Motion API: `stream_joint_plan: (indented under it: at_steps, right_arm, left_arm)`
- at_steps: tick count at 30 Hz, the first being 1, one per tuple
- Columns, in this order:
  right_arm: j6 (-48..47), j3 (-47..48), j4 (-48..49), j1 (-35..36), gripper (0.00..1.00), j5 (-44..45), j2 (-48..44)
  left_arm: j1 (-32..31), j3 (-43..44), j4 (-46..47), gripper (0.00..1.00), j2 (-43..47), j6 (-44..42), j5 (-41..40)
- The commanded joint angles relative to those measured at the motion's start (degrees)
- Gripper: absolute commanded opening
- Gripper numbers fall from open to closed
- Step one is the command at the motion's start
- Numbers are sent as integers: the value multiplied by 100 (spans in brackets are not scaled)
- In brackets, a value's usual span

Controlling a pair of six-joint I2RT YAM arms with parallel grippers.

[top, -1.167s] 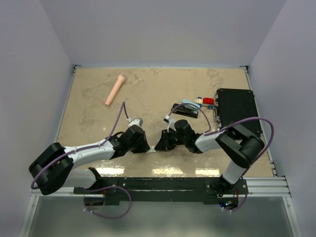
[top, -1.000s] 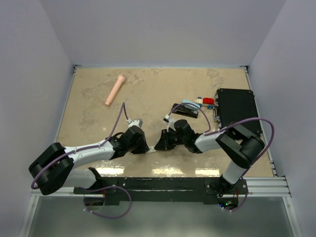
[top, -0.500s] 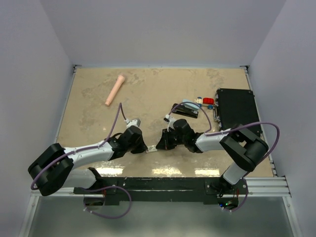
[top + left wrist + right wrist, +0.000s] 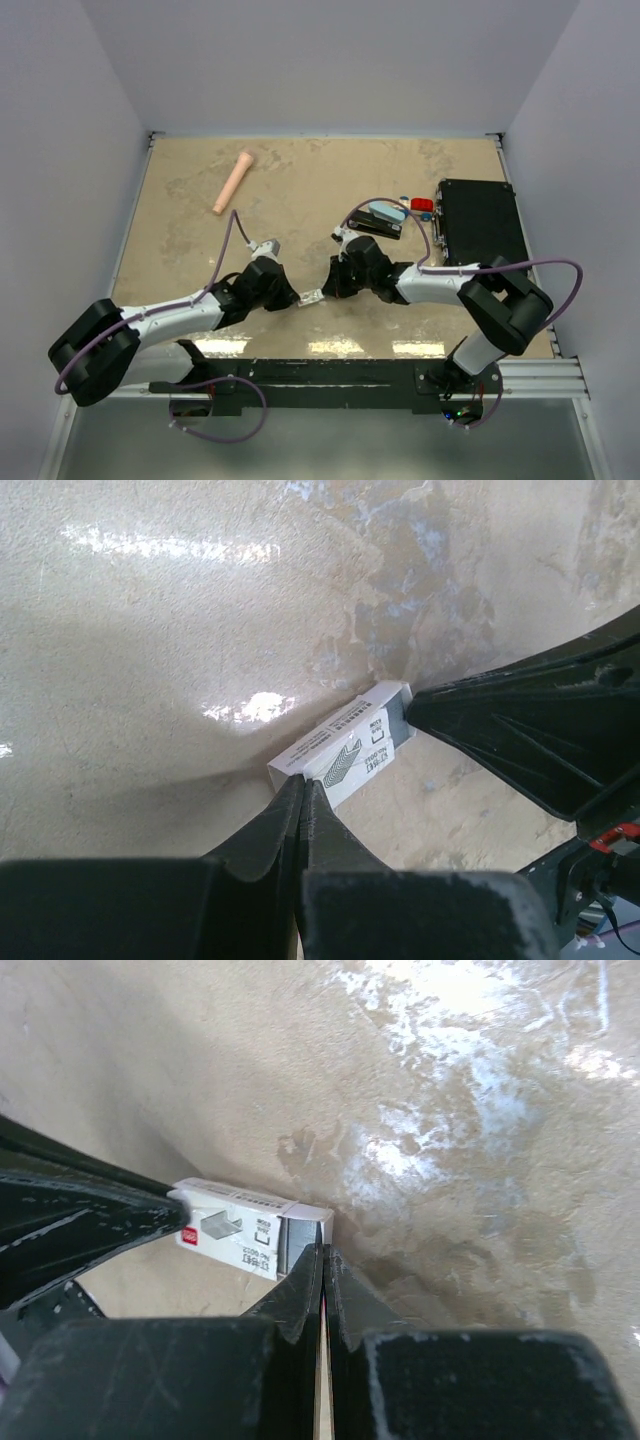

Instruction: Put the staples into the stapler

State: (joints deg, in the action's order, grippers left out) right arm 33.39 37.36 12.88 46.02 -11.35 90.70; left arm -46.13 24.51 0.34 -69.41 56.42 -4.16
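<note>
At far left a pink cylinder (image 4: 232, 181) lies well apart from the work. The left gripper (image 4: 302, 785) has its jaws drawn almost together, tips pinching the near end of the staple box (image 4: 345, 745), which sits low on the table (image 4: 300, 190) near its front edge. At the box's opposite, open end the grey staple strip (image 4: 297, 1242) shows, and the right gripper (image 4: 322, 1258) meets it with jaws closed. Whether they hold the strip cannot be told.

The step looks like drawing the strip out. It likely goes best if the left anchors the box firmly while the right pulls straight along the box's length, slowly, so the strip neither snaps nor jams.

Bare table lies behind the box. The stapler (image 4: 380, 221) waits to the right, with a black case (image 4: 482, 228) closing off the right edge
</note>
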Motion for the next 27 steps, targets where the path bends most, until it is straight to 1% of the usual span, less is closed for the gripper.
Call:
stream_joint_plan:
  at_steps: [1,9,23,24,27]
  right_arm:
    - [-280,315,-427,3,0,450,-175]
    - [-342,412,-708,3,0,617,-149]
    - [-394,482,-1113,3,0,959,-245]
    - [-403,482,-1139,3,0,977,-263]
    - [-403,482,-1165,3,0,1021,-289]
  left_arm:
    - [43,27,133,0,164,-61,3]
    - [69,71,72,0,-11,-219,47]
    - [227,10,-25,0,85,-334,-58]
    - [236,1,-208,0,85,-334,-76]
    - [262,-17,-289,0,103,-360,-111]
